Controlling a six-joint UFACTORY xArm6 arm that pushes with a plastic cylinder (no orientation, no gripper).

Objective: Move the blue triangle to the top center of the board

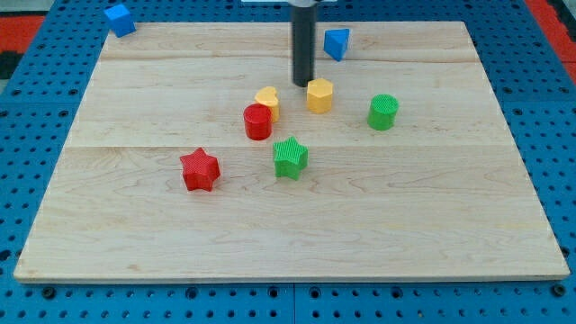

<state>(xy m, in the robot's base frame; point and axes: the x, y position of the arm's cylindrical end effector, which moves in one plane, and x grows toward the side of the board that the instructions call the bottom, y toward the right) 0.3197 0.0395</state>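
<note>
The blue triangle (336, 42) stands near the view's top edge of the wooden board (135, 234), a little right of centre. My tip (302, 85) rests on the board below and left of it, apart from it, just left of the yellow hexagon (319, 94). A blue cube (120, 19) sits at the board's top left corner.
A yellow heart (267, 100) and a red cylinder (257, 121) touch each other left of the tip. A green star (290, 157) and a red star (200, 170) lie lower down. A green cylinder (382, 112) stands to the right.
</note>
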